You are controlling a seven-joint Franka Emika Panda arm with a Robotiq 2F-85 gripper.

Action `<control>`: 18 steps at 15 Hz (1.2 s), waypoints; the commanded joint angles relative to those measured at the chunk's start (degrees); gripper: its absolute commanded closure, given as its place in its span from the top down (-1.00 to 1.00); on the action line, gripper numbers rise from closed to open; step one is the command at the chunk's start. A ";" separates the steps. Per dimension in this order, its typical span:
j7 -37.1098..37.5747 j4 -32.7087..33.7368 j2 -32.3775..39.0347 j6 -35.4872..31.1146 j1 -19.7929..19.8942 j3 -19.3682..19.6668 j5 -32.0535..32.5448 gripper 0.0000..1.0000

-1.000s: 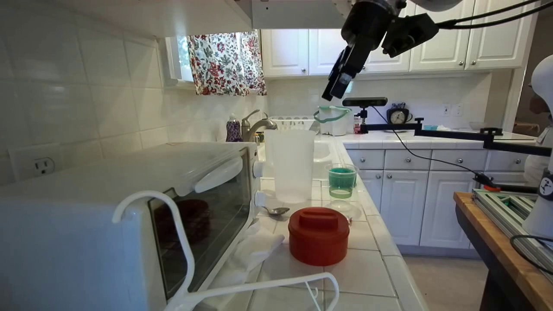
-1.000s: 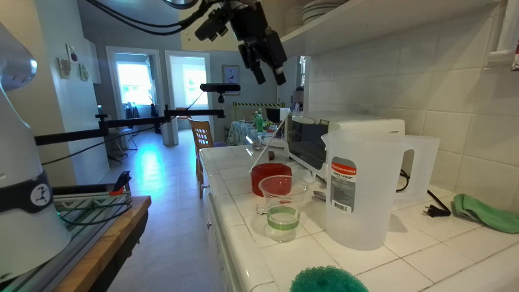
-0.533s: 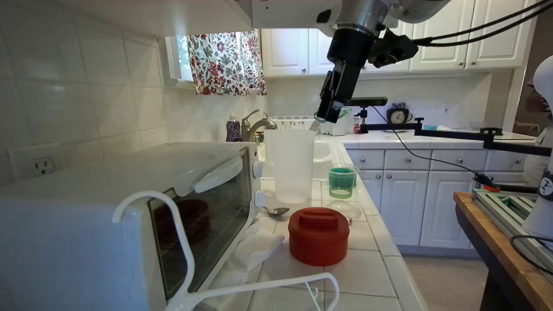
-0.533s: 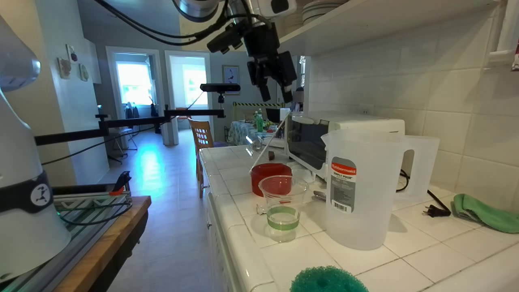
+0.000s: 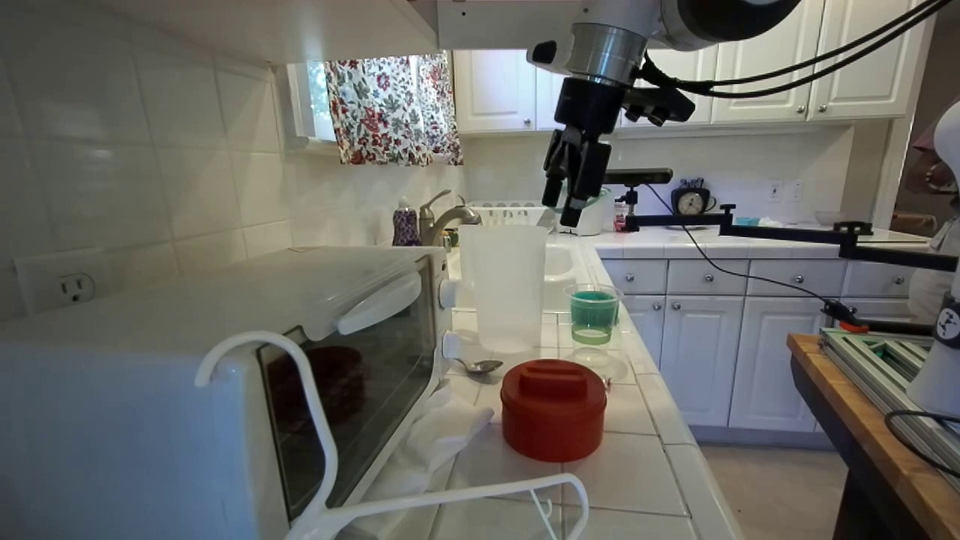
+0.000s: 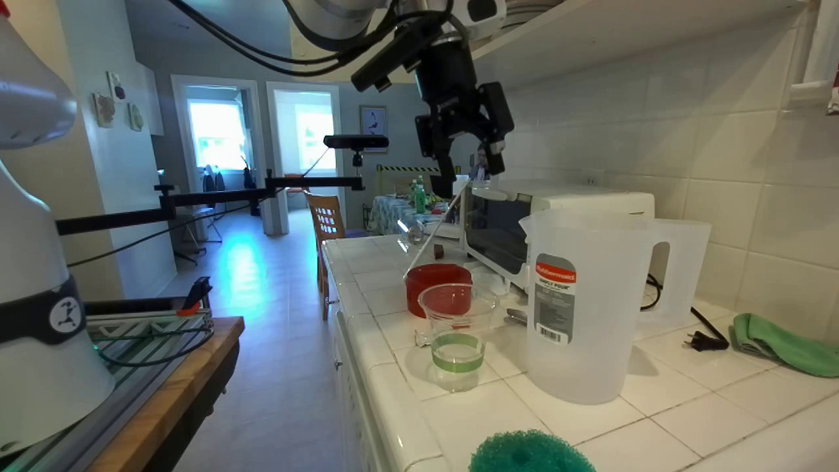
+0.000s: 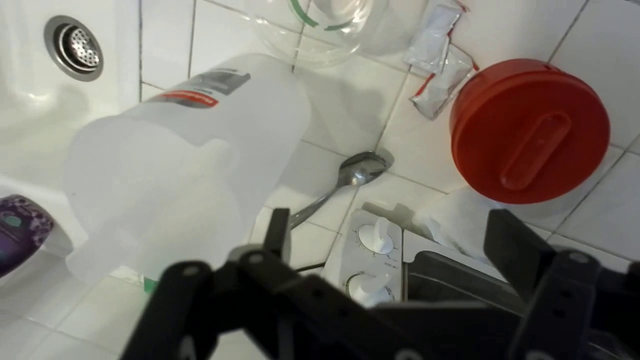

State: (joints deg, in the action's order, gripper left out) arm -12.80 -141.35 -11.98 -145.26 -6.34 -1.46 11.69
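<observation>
We see the frosted pitcher (image 6: pixel 590 367) standing upright on the white tiled counter (image 6: pixel 485 419), near the sink (image 7: pixel 112 40), with a spoon (image 7: pixel 360 171) and a red container (image 7: pixel 530 132) nearby. Above the counter the gripper (image 6: pixel 469 176) hangs, jaws spread wide. Farther off in the room we have a floral curtain (image 5: pixel 390 112), white cabinets (image 5: pixel 495 90) and a black clock (image 5: pixel 691 201) (its dial toward us).

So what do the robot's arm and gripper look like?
The arm is white and rounded, with a silver wrist ring, a black band with a round logo, and black cables. The gripper is black, with two blocky fingers.
</observation>
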 commanded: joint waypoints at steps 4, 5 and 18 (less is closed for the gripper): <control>0.14 2.45 3.90 -0.62 3.08 -0.99 8.43 1.00; 0.17 2.55 4.46 -1.27 3.46 -0.79 9.23 1.00; 0.05 5.14 10.49 -8.20 6.34 0.84 13.91 1.00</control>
State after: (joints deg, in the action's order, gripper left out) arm -12.78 -137.66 -3.21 -152.58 -0.50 -0.85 24.18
